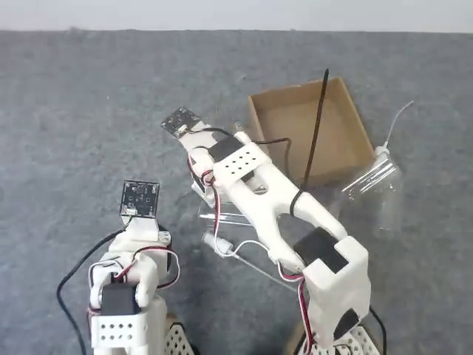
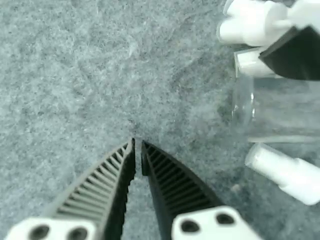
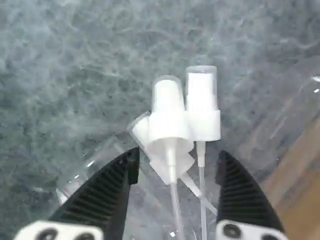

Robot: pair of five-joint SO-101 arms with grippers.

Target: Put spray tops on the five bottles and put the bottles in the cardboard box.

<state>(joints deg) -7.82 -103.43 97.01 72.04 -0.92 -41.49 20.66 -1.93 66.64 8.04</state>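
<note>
1. High view: finds the cardboard box [image 1: 295,126] just past the outstretched right arm [image 1: 281,207]. Finds a clear bottle [image 1: 369,183] and a white spray top [image 1: 381,152] lying just beside the box wall that faces away from the left arm [image 1: 126,296]. Catches a loose top [image 1: 214,242] lying between the two arms.
2. Left wrist view: shows the left gripper [image 2: 138,146] all but closed, with only a slit between the ribbed fingers [image 2: 112,185], gripping nothing over grey carpet [image 2: 75,75]. Puts a second clear bottle [image 2: 270,107] off to one side, apart from the fingertips, with white spray tops [image 2: 250,25] lying around it.
3. Right wrist view: shows the right gripper [image 3: 177,157] spread wide and holding nothing. Sets clustered spray tops [image 3: 167,117] between and just beyond the fingertips, with their tubes trailing back through the gap. Shows brown cardboard [image 3: 300,170] outside one finger.
</note>
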